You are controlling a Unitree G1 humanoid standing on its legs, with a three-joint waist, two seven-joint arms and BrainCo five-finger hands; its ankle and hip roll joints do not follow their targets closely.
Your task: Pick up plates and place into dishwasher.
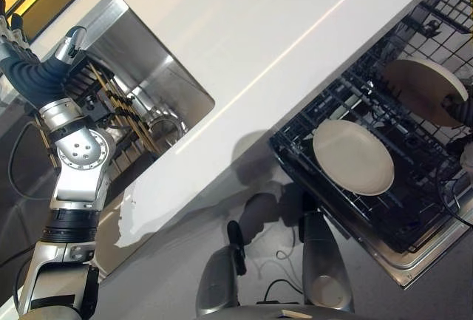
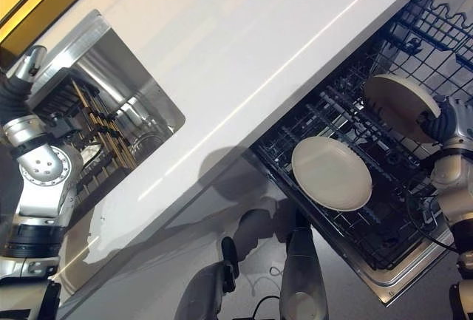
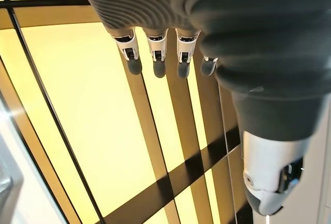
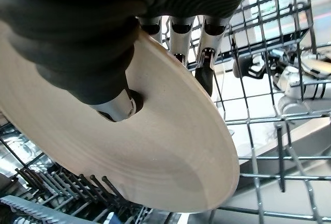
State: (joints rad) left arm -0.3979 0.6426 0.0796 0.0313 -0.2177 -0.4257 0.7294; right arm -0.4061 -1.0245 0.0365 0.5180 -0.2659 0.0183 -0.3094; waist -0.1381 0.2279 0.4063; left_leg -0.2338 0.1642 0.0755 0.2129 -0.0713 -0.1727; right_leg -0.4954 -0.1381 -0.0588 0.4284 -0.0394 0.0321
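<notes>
A: Item one, far left?
B: Left hand (image 3: 170,38), raised at the scene's left edge beside the sink (image 1: 140,61). Fingers (image 3: 158,61) straight and relaxed, holding nothing, pointing toward a yellow panel with dark lines.

A: In the sink?
B: A dark dish rack (image 1: 111,106) with wooden slats, set in the steel basin.

A: Middle?
B: White bench (image 1: 281,32), running from the sink across to the dishwasher.

A: Right of the bench?
B: Dishwasher rack (image 1: 347,98), dark wire, pulled out. One cream plate (image 1: 353,156) lies nearly flat on its tines, toward the near side.

A: Far right?
B: Held plate (image 2: 399,102), cream, tilted on edge over the rack, farther in than the first one. Right hand (image 2: 443,122) grips it at the rim: thumb pressed on one face, fingers (image 4: 207,58) behind the other, a firm pinch.
</notes>
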